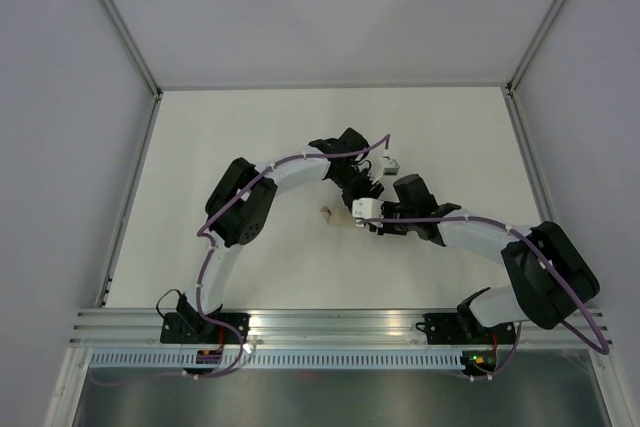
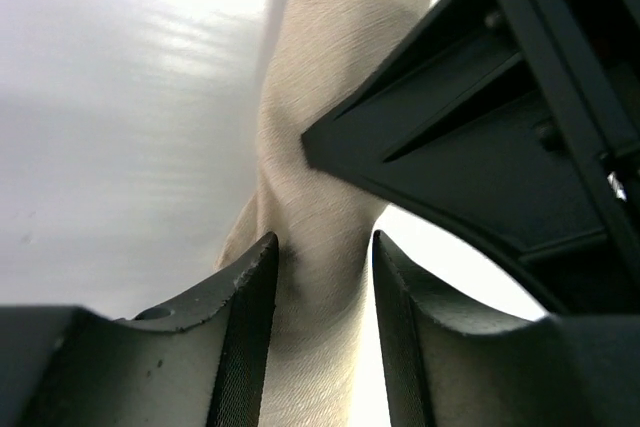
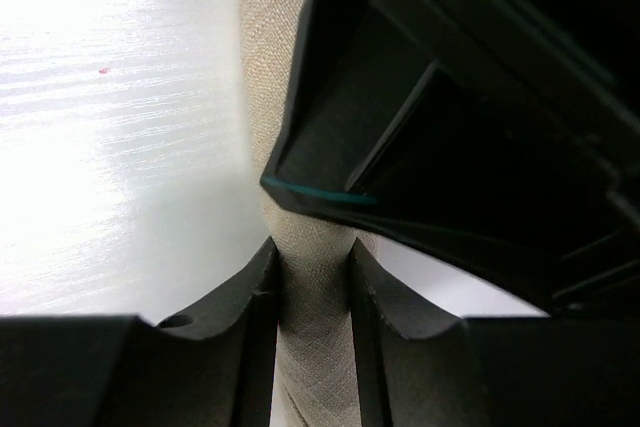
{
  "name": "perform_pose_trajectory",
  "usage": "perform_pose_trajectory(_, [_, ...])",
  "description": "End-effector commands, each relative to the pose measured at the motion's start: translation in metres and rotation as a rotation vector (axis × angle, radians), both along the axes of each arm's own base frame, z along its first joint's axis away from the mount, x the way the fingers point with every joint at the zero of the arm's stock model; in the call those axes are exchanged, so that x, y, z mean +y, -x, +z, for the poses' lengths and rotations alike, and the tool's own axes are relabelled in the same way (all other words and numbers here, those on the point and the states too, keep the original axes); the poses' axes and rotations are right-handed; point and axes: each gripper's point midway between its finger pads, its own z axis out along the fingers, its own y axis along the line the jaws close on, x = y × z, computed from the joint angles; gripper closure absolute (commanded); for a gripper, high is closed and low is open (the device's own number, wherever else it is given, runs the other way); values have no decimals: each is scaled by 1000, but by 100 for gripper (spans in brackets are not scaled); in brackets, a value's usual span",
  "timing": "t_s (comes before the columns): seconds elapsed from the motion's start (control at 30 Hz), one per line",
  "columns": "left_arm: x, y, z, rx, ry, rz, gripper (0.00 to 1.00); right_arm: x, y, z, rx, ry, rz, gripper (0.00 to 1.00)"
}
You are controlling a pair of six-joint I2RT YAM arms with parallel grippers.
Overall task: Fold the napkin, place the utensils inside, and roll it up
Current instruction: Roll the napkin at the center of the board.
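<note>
The napkin (image 1: 328,214) is a tight beige roll lying mid-table, with only its left end showing past the grippers in the top view. My left gripper (image 1: 354,195) comes down on it from behind, and my right gripper (image 1: 352,219) reaches it from the right. In the left wrist view the roll (image 2: 330,97) runs between the fingers of the left gripper (image 2: 322,242), which is partly open. In the right wrist view the right gripper (image 3: 312,247) pinches the roll (image 3: 268,67) from both sides. The fork is not in sight.
The white tabletop (image 1: 250,147) is walled by grey panels on three sides. A metal rail (image 1: 330,322) runs along the near edge. Each wrist view shows the other gripper's black body close by, the right's in the left wrist view (image 2: 500,127) and the left's in the right wrist view (image 3: 480,127).
</note>
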Motion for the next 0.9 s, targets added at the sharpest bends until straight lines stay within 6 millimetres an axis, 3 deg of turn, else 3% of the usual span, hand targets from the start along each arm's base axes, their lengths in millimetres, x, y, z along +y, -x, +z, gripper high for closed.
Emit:
perform_pose_trajectory(0.0, [3,-15,29,19,39,73,51,-11,8,-13,86,71,-33,85])
perform_pose_trajectory(0.3, [19,-50,74,-44,141,198,50,-8,17,-14,226,82,-68,86])
perform_pose_trajectory(0.33, [19,-58,89,-78,181,212,50,-6,18,-16,248,82,-74,86])
perform_pose_trajectory(0.43, [34,-78,101,-94,207,305,50,-4,20,-18,309,84,-104,87])
perform_pose_trajectory(0.47, [36,-86,115,-119,238,342,50,-3,19,-18,320,83,-114,87])
perform_pose_trajectory(0.53, [51,-101,118,-151,236,430,50,-2,19,-19,359,85,-139,88])
perform_pose_trajectory(0.57, [55,-113,133,-204,259,487,50,-2,19,-20,368,86,-155,88])
perform_pose_trajectory(0.77, [97,-130,130,-213,184,866,51,4,16,-24,434,74,-224,88])
perform_pose_trajectory(0.83, [113,-127,132,-212,174,978,52,7,14,-25,459,69,-240,88])
perform_pose_trajectory(0.87, [124,-123,120,-176,140,1076,52,9,14,-25,474,64,-255,88])
